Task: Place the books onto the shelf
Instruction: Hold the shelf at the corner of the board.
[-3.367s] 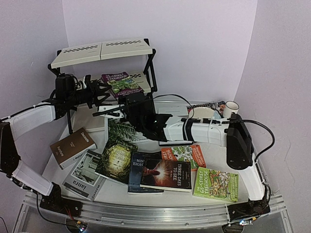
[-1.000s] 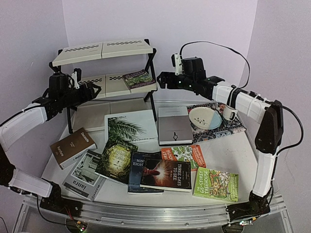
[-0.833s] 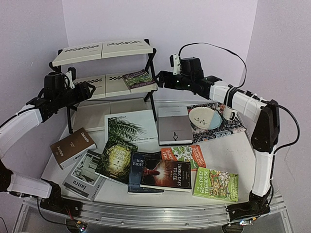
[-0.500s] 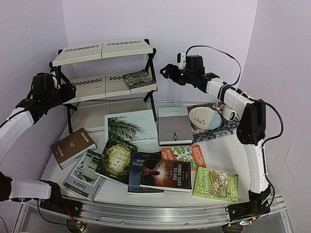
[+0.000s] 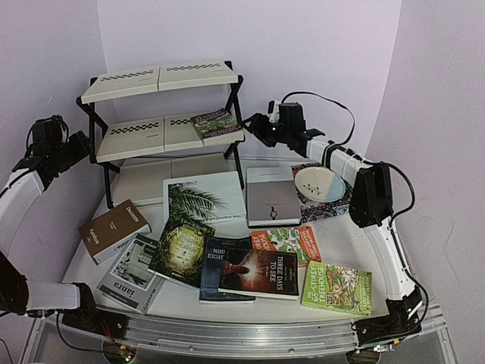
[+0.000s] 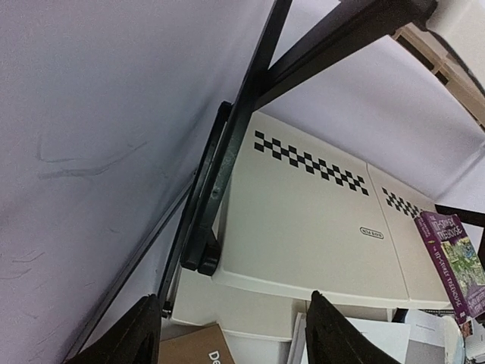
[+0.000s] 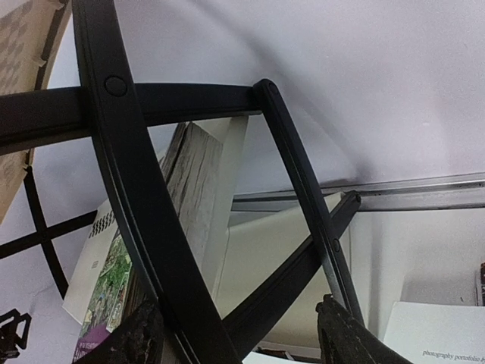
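The purple book [image 5: 216, 123] lies flat on the shelf's [image 5: 132, 136] middle tier, its long axis across the tier and its end cropped in the left wrist view. The left gripper [image 6: 231, 312] and right gripper [image 7: 236, 309] gape empty.

Only dark stubs at the lower edge of the left wrist view: the fingers [image 6: 125, 337] of the left gripper [image 6: 231, 345]. Same for the right gripper [image 7: 235, 337] in its own view. Cropped to a corner there, the brown book [image 6: 198, 350]; cut by the right edge, the purple book [image 6: 453, 258]. In the right wrist view, largely hidden behind the shelf [image 7: 129, 152] frame. Half buried under the dark novel [image 5: 261, 271], a black book [image 5: 218, 258]. Too small to read: print on the grey book [image 5: 271, 199].
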### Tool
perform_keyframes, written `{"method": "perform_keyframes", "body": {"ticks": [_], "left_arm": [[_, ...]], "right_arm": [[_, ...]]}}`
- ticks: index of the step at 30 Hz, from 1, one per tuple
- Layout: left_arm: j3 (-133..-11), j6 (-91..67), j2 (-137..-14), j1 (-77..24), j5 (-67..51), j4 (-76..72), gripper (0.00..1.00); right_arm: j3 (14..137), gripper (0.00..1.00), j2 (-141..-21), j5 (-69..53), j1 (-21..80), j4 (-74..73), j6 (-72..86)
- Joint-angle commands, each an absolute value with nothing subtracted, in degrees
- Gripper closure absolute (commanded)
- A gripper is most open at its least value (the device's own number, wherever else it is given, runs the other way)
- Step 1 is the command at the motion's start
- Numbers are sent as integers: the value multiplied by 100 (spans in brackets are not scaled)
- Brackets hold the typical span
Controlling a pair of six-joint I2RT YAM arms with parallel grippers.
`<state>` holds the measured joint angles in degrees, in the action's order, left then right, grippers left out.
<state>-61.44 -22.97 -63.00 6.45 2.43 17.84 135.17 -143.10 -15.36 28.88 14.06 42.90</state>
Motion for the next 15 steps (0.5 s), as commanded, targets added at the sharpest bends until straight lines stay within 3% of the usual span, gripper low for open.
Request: {"method": "perform_keyframes", "body": {"ticks": [1,9,15], "left_arm": [[-6022,-2457,-6374,965,-494,1496,33],[-5733,-2877,-6754,1799,-1921,702,39],[-5678,-3027,-6996,1896,-2393,450,37]], "right_arm": [[13715,31,-14487,-1943,2914,2243,4904],[13281,36,-14406,-2270,2922,2772,5336],[13237,42,-14428,-2350,2994,2804,5440]]}}
